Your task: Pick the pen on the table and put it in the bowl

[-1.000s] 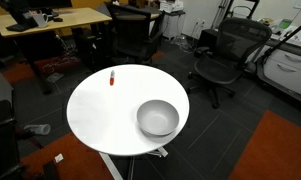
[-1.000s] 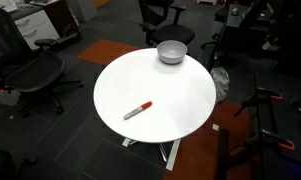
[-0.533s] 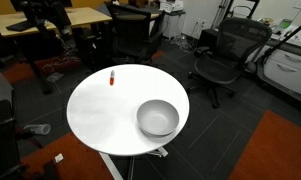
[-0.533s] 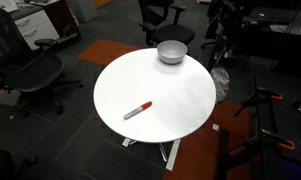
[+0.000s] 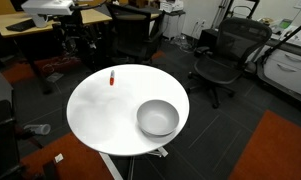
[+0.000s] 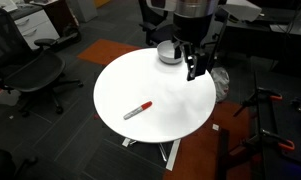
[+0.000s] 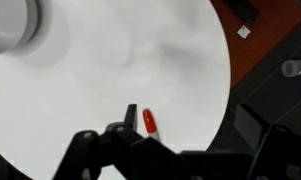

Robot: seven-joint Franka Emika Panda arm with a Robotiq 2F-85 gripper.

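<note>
Pen (image 6: 138,109): lies flat on the near left of the tabletop (image 6: 120,80), well apart from the bowl. It has bare surface all round, so a grasp from above looks unhindered.
Tabletop: round and white, carrying only the pen and the bowl.
Bowl (image 6: 170,52): sits upright on the far side and is empty in an exterior view (image 5: 158,118). The pen is not yet in it.
End effector (image 6: 196,68): hangs above the right part of the tabletop, well apart from the bowl. Its fingers are spread and hold nothing, probably ready to cross to the pen.
</note>
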